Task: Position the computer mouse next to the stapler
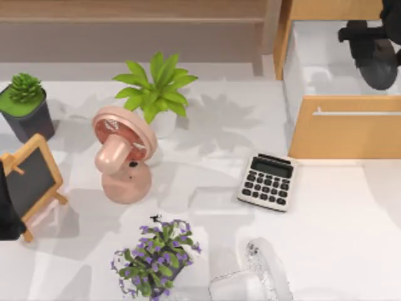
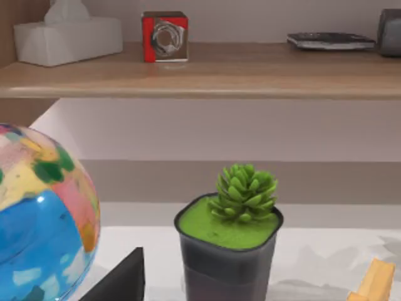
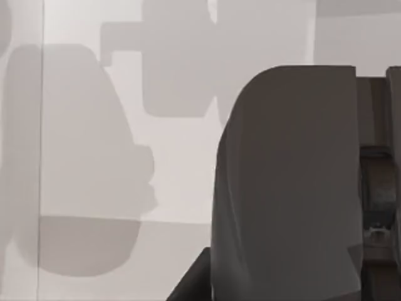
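1. Top view: the right gripper (image 1: 371, 58) hangs over the open drawer (image 1: 326, 128) at the table's right. The left arm (image 1: 6, 210) is parked at the left edge.
2. Left wrist view: faces a potted succulent (image 2: 235, 251).
3. Right wrist view: a dark rounded form, probably the computer mouse (image 3: 288, 188), sits close above the drawer floor. I cannot tell the state of the jaws. The step looks like fetching; next, lift clear of the drawer wall.

Fan (image 1: 122, 153) on table (image 1: 338, 213) left of calculator (image 1: 267, 181); leafy plant (image 1: 156, 88) behind fan; succulent pot (image 1: 25, 106) far left; open drawer (image 1: 319, 69) behind calculator, right.
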